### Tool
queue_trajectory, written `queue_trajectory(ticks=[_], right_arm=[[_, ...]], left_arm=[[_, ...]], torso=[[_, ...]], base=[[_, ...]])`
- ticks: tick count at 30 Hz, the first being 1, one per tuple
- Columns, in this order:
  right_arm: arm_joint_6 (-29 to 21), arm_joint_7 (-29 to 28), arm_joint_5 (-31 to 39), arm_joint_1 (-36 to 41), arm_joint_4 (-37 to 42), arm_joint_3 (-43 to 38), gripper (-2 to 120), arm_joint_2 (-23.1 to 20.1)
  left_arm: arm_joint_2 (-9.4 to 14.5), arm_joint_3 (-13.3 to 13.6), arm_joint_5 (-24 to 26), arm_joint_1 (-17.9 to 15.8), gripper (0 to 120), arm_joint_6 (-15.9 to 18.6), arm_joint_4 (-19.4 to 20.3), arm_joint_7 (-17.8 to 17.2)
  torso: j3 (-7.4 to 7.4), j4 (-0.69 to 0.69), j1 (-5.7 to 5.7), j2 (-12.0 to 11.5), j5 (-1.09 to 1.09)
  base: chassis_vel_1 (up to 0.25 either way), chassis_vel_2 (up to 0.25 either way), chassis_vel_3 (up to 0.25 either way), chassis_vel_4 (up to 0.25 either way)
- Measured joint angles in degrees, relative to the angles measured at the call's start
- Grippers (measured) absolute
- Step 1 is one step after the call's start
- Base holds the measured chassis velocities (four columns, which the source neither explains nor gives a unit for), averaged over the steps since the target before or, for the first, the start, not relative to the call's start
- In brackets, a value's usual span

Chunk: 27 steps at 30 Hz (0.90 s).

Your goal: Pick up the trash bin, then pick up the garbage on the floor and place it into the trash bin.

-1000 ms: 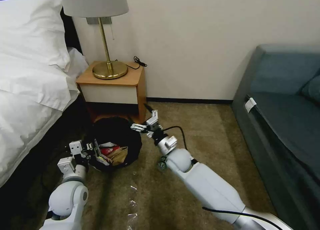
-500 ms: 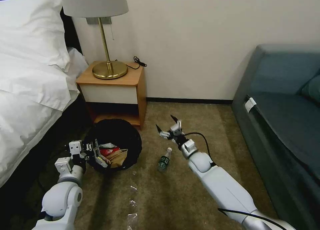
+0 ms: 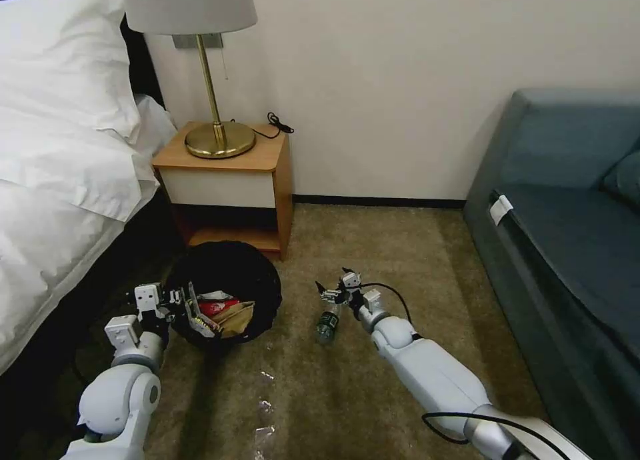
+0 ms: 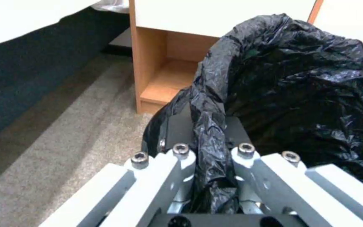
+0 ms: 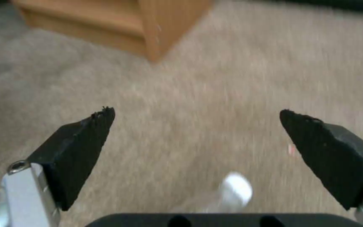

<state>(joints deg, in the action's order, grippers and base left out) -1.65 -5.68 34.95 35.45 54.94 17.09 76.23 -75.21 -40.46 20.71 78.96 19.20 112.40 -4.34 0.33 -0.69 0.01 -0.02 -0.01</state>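
Observation:
The trash bin [image 3: 230, 273], lined with a crinkly black bag, stands low on the carpet in front of the nightstand. My left gripper [image 3: 181, 307] is shut on the bin's left rim, and the left wrist view shows its fingers [image 4: 181, 157] pinching the black bag [image 4: 299, 88]. Inside the bin lie a red-and-white packet [image 3: 217, 305], a brown paper bag [image 3: 239, 317] and a shiny wrapper [image 3: 200, 321]. A small clear bottle [image 3: 328, 325] with a green label lies on the carpet right of the bin. My right gripper [image 3: 333, 289] hangs open just over its white cap [image 5: 235, 190], pads [image 5: 80, 151] spread wide.
A wooden nightstand [image 3: 227, 173] with a brass lamp [image 3: 217, 137] stands against the wall behind the bin. The bed [image 3: 53, 180] runs along the left, a blue sofa [image 3: 567, 233] along the right. A scrap of clear film [image 3: 265, 407] lies on the open carpet in front.
My right gripper has left the bin's edge, swung right and dropped low over the bottle, still open. The left arm has shifted slightly, keeping its hold on the bin.

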Motion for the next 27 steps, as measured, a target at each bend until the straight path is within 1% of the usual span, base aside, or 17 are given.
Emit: queue_trajectory(ticks=[1,2,3,4,5,6,8,9,10,11,12,13,14,18,20,25,27], right_arm=[[-2.51,-2.17,2.24,-0.36,0.93,0.62,100,0.00],[-2.51,-2.17,2.24,-0.36,0.93,0.62,100,0.00],[-7.11,-6.72,6.92,-1.22,2.87,1.66,100,0.09],[-10.25,-9.86,10.34,-1.89,4.14,2.18,100,0.29],[-10.25,-9.86,10.34,-1.89,4.14,2.18,100,0.29],[-13.95,-13.42,13.51,-2.56,5.54,2.46,100,0.62],[-14.84,-14.33,14.19,-2.69,5.86,2.47,100,0.71],[-19.00,-17.97,17.03,-2.95,7.34,2.20,100,1.23],[-21.81,-20.40,18.42,-2.90,8.21,1.79,100,1.64],[-21.81,-20.40,18.42,-2.90,8.21,1.79,100,1.64],[-23.54,-21.83,19.00,-2.73,8.65,1.40,100,1.93],[-26.54,-23.72,19.51,-2.00,9.21,0.58,100,2.47],[-27.83,-24.27,19.62,-1.42,9.34,0.10,100,2.71],[-29.22,-24.79,19.25,-0.44,9.26,-0.81,100,3.26],[-29.79,-24.77,18.53,0.26,8.20,-1.85,100,4.19],[-29.47,-24.06,16.51,0.64,5.70,-3.17,100,5.90],[-28.76,-23.30,14.89,0.75,3.85,-4.07,100,7.22]], left_arm=[[-0.08,0.04,-0.06,0.00,4,0.00,0.04,0.00],[-0.08,0.04,-0.06,0.00,4,0.00,0.04,0.00],[-0.29,0.20,-0.24,0.00,4,-0.01,0.04,-0.07],[-0.57,0.38,-0.46,-0.02,4,-0.06,0.03,-0.09],[-0.57,0.38,-0.46,-0.02,4,-0.06,0.03,-0.09],[-0.94,0.63,-0.68,-0.04,4,-0.14,-0.05,-0.09],[-1.05,0.73,-0.73,-0.05,4,-0.17,-0.09,-0.09],[-1.40,1.03,-0.94,-0.12,4,-0.31,-0.23,-0.08],[-1.58,1.12,-1.05,-0.18,4,-0.34,-0.27,-0.08],[-1.58,1.12,-1.05,-0.18,4,-0.34,-0.27,-0.08],[-1.68,1.15,-1.12,-0.21,4,-0.36,-0.28,-0.09],[-1.82,1.21,-1.25,-0.23,4,-0.41,-0.29,-0.16],[-1.87,1.22,-1.31,-0.22,4,-0.41,-0.29,-0.25],[-1.97,1.25,-1.50,-0.09,4,-0.41,-0.18,-0.32],[-2.31,1.51,-1.87,-0.01,4,-0.42,-0.02,-0.50],[-2.96,2.18,-2.54,0.03,4,-0.46,0.13,-0.59],[-3.43,2.58,-3.00,0.13,4,-0.49,0.33,-0.64]], torso=[[0.00,0.00,0.00,0.00,0.00],[0.00,0.00,0.00,0.00,0.00],[0.00,0.00,0.00,0.00,-0.01],[-0.01,0.01,0.00,0.00,-0.01],[-0.01,0.01,0.00,0.00,-0.01],[0.00,0.01,0.00,0.00,-0.01],[0.00,0.01,0.00,0.00,-0.01],[0.00,0.00,0.00,0.00,-0.01],[0.00,0.01,0.00,0.00,-0.01],[0.00,0.01,0.00,0.00,-0.01],[-0.01,0.01,0.00,0.00,-0.01],[-0.01,0.01,0.00,0.00,-0.01],[0.00,0.01,0.00,0.00,0.00],[-0.01,0.00,0.00,0.00,0.00],[0.00,0.00,0.00,0.00,0.00],[0.00,0.00,0.00,0.00,-0.01],[-0.01,0.00,0.00,0.00,0.00]], base=[[0.000,0.000,0.000,0.000],[0.000,0.000,0.000,0.000],[0.000,0.000,0.000,0.000],[0.000,0.000,0.000,0.000],[0.000,0.000,0.000,0.000],[0.000,0.000,0.000,0.000],[0.000,0.000,0.000,0.000],[0.000,0.000,0.000,0.000],[0.000,0.000,0.000,0.000],[0.000,0.000,0.000,0.000],[0.000,0.000,0.000,0.000],[0.000,0.000,0.000,0.000],[0.000,0.000,0.000,0.000],[0.000,0.000,0.000,0.000],[0.000,0.000,0.000,0.000],[0.000,0.000,0.000,0.000],[0.000,0.000,0.000,0.000]])
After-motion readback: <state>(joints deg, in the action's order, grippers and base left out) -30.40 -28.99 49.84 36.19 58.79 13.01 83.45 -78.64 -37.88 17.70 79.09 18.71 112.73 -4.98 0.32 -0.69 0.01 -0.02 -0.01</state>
